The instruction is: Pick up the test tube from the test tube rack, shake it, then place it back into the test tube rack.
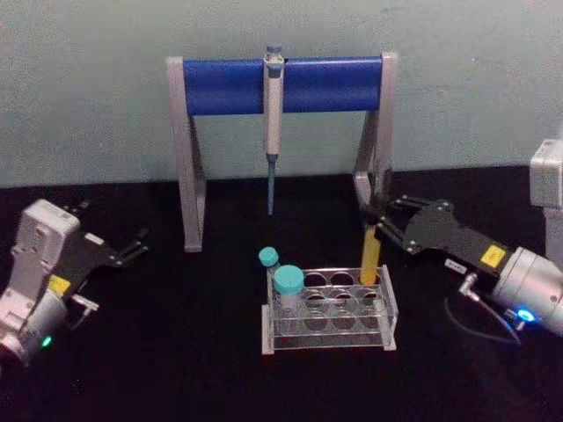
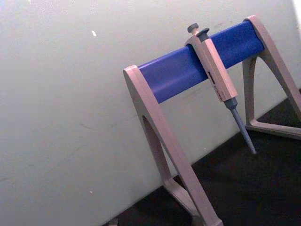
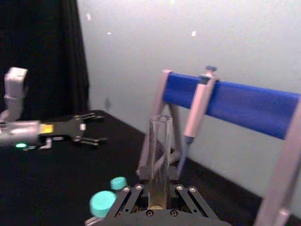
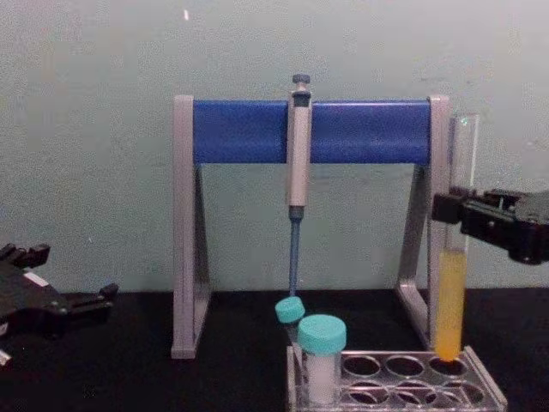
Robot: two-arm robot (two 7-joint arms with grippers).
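Right gripper (image 1: pixel 376 221) clamped on test tube (image 1: pixel 370 255), bottom at test tube rack (image 1: pixel 325 341) hole just below: best kept vertical, moved slowly; left gripper (image 1: pixel 132 246) parked, fingers apart.

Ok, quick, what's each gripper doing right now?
Left gripper: open, holding nothing, off to the left.
Right gripper: shut on the test tube, whose bottom is at the top of the test tube rack.
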